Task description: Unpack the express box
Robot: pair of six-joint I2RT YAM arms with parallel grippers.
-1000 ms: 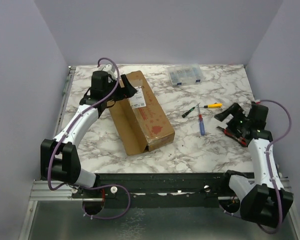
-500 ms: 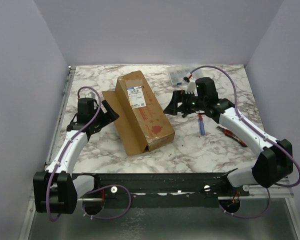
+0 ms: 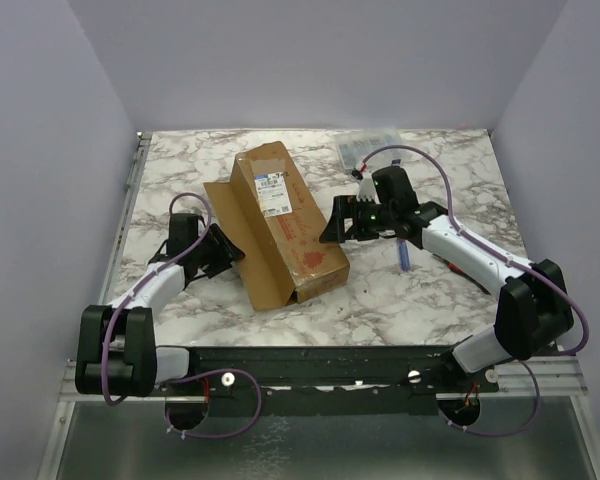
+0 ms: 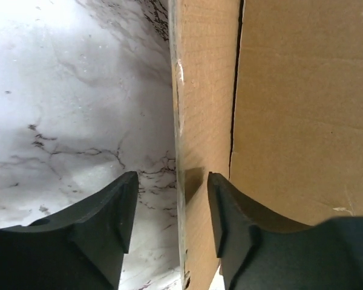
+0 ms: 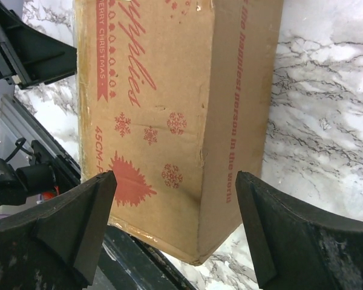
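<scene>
The express box [image 3: 285,225] lies at the middle of the marble table [image 3: 400,300], its long axis running far to near and slanting right, label end far. The left gripper [image 3: 225,250] stands apart astride the box's left flap [image 4: 199,90]. The right gripper [image 3: 333,225] gapes wide at the box's right side.

This is a robotics lab test cell, not a home or shop. Plain, bare lavender-grey walls [image 3: 310,60] box in a marble-patterned table [image 3: 180,160] at 9, 12 and 3 o'clock, like a purpose-built enclosure. Along the 6 o'clock edge runs a slotted aluminium rail [image 3: 90,378] carrying two white-and-black robot arms, the left arm [image 3: 150,290] and the right arm [image 3: 470,255], each trailing a looped purple cable [image 3: 420,152]. A clear plastic organiser case [image 3: 365,147] sits toward 1 o'clock, and a blue-handled screwdriver [image 3: 404,257] lies toward 3 o'clock.
</scene>
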